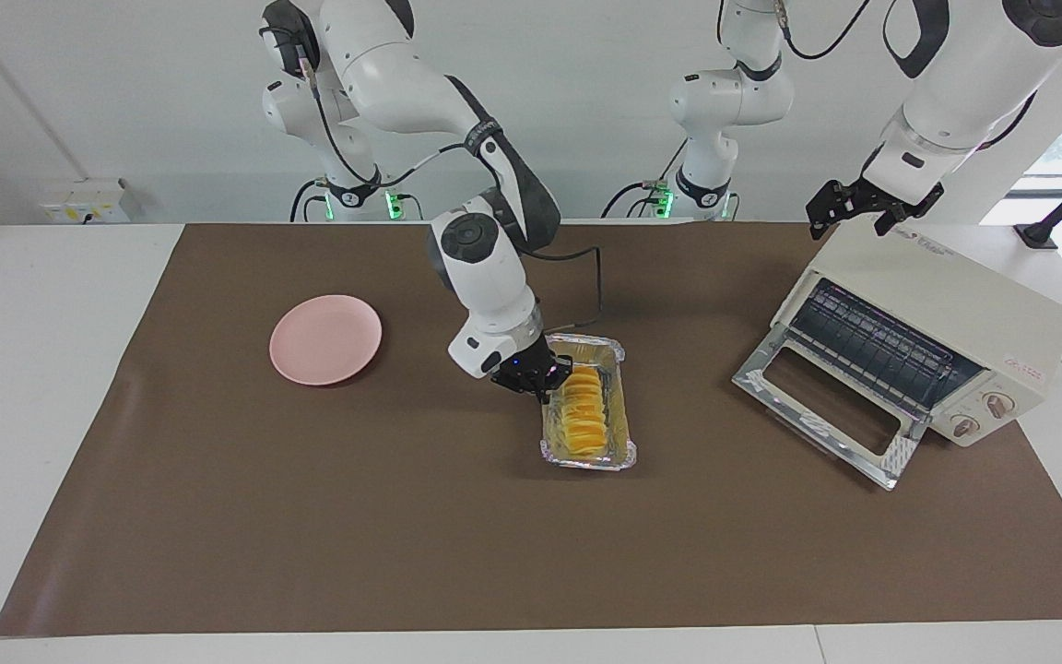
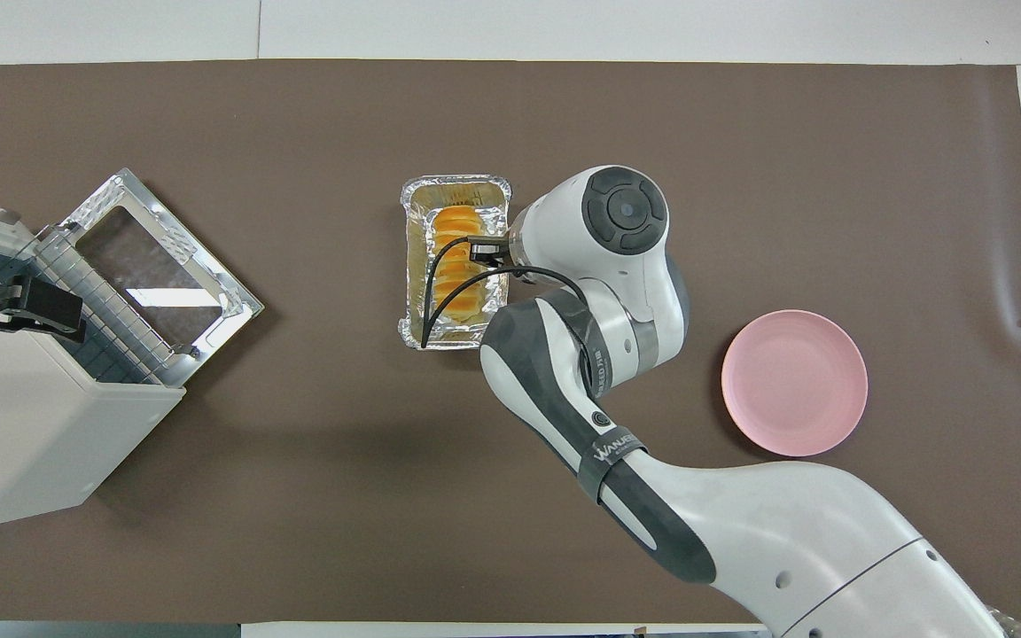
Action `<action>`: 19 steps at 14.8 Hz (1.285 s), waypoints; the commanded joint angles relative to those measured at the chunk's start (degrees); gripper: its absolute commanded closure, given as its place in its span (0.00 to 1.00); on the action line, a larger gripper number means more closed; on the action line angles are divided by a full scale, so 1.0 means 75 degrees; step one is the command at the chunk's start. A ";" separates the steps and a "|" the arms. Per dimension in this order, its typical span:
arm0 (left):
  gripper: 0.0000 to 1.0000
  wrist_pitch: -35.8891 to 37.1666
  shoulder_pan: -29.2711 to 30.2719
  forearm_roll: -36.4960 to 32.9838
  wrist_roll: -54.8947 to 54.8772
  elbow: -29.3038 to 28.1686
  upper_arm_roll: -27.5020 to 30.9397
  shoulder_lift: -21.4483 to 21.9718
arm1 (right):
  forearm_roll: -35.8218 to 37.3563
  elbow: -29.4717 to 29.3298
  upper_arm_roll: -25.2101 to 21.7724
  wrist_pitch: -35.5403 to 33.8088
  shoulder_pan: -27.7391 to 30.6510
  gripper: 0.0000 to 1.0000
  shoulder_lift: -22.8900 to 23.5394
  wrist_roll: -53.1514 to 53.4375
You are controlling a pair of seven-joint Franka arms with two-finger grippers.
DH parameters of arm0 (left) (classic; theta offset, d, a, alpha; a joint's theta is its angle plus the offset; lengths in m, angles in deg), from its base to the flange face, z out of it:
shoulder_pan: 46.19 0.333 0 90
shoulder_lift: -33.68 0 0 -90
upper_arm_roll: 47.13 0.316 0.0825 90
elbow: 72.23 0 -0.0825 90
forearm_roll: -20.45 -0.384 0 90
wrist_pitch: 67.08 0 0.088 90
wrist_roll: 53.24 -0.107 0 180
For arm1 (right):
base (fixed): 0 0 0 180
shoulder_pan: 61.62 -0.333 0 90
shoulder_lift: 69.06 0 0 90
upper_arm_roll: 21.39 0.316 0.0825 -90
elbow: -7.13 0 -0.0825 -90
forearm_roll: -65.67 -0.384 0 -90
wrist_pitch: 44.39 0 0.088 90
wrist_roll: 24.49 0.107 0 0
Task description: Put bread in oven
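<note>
The bread (image 1: 584,417), a ridged golden loaf, lies in a crinkled silver foil tray (image 1: 586,464) at the middle of the table; it also shows in the overhead view (image 2: 455,232). My right gripper (image 1: 545,392) is low at the tray's long side nearer the pink plate, beside the middle of the bread; its wrist hides the contact from above (image 2: 482,251). The cream-white oven (image 1: 955,304) stands at the left arm's end, its glass door (image 1: 821,406) dropped open and the wire rack (image 1: 872,346) showing. My left gripper (image 1: 854,212) is open and empty, held over the oven's top.
A round pink plate (image 1: 325,338) lies toward the right arm's end of the table, also in the overhead view (image 2: 794,382). A brown mat (image 1: 402,535) covers the table. The right arm's cable loops over the tray (image 2: 440,283).
</note>
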 commanded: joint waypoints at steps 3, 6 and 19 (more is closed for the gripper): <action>0.00 0.0030 0.0054 0.0098 -0.0024 -0.0217 -0.0002 0.0225 | -0.0120 0.0740 -0.0033 0.0252 -0.0107 1.00 -0.0444 -0.0546; 0.00 0.0030 0.0054 0.0098 -0.0024 -0.0217 -0.0002 0.0225 | -0.0108 0.0776 -0.0033 0.0264 -0.0119 0.00 -0.0468 -0.0523; 0.00 0.0042 0.0054 0.0098 -0.0024 -0.0217 -0.0002 0.0225 | -0.0014 0.0448 -0.0161 -0.2018 0.2409 0.00 -0.2071 -0.2111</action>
